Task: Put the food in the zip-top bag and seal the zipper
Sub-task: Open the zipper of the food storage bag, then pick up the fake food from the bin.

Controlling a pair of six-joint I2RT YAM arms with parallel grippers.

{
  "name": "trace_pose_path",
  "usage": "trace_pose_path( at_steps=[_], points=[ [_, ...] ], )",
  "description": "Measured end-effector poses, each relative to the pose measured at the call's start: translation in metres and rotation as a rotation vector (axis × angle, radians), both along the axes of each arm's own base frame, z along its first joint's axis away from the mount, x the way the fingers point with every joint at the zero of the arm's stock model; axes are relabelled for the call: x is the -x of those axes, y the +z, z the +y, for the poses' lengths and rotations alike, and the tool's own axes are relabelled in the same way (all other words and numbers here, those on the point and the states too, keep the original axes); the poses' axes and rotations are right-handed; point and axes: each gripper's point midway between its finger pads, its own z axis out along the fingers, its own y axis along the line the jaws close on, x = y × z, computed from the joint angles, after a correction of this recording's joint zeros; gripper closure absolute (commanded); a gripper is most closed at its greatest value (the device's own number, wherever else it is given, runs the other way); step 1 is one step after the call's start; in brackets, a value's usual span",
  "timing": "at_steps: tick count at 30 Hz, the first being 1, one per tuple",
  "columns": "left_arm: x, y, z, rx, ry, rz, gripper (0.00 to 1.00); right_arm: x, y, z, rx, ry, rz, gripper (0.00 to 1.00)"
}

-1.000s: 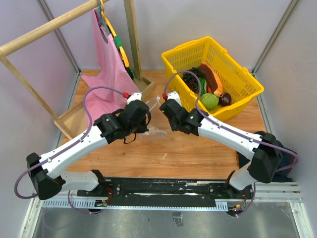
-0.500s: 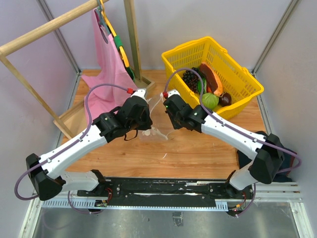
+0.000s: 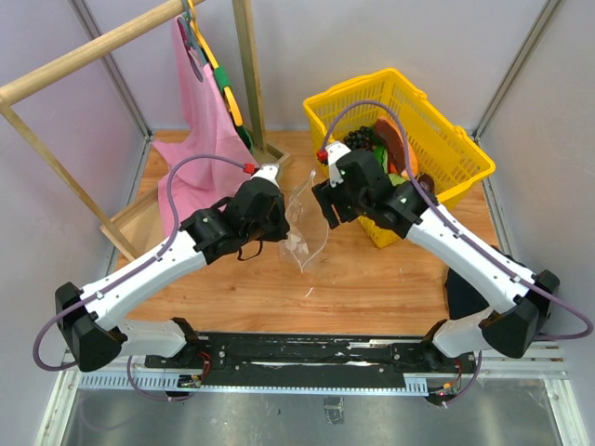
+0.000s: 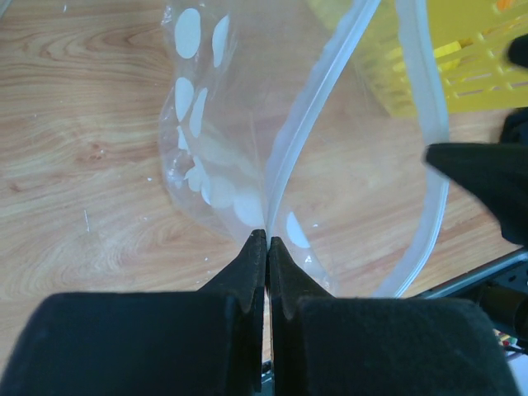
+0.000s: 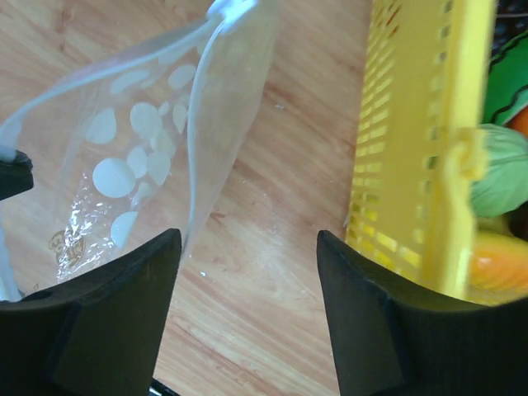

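Wood table (image 3: 372, 279): yellow basket (image 3: 456, 186) near zip-top bag (image 3: 307, 223).

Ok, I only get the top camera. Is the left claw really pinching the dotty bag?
Observer: Yes. The left wrist view shows the left gripper shut on the zipper strip of the zip-top bag.
Operator: Is the other claw holding it too?
Observer: No. The right wrist view shows the right gripper open, jaws wide apart, holding nothing.
Operator: Is anything inside yet?
Observer: Nothing that the wrist views show. Through the clear plastic I see only its white dots and the wooden table.
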Motion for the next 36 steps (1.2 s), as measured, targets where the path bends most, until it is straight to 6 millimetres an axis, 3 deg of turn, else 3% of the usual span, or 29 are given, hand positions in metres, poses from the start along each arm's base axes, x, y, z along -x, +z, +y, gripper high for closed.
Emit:
trace_pose_path(
  at_steps=[7,11,14,17,21,25,36],
  points=[
    [-0.007,0.0,-0.004,-0.015,0.009,0.005,1.0,-0.024,0.045,-0.028,-0.017,-0.04,-0.101,0.23],
    [-0.014,0.02,-0.01,0.007,0.011,-0.028,1.0,-0.052,0.062,-0.068,0.021,-0.163,-0.158,0.22],
    [-0.017,0.033,-0.011,0.021,0.007,-0.053,1.0,-0.078,0.064,-0.102,0.057,-0.276,-0.175,0.22],
    [-0.018,0.035,-0.01,0.015,0.008,-0.062,1.0,-0.103,0.049,-0.135,0.097,-0.384,-0.156,0.22],
    [-0.016,0.031,-0.006,-0.007,0.008,-0.052,1.0,-0.135,0.02,-0.164,0.132,-0.475,-0.111,0.22],
    [-0.015,0.028,-0.002,-0.025,0.015,-0.042,1.0,-0.165,-0.024,-0.183,0.183,-0.522,-0.048,0.23],
    [-0.014,0.025,0.004,-0.056,0.031,-0.028,1.0,-0.213,-0.104,-0.219,0.299,-0.569,0.019,0.24]
  ],
)
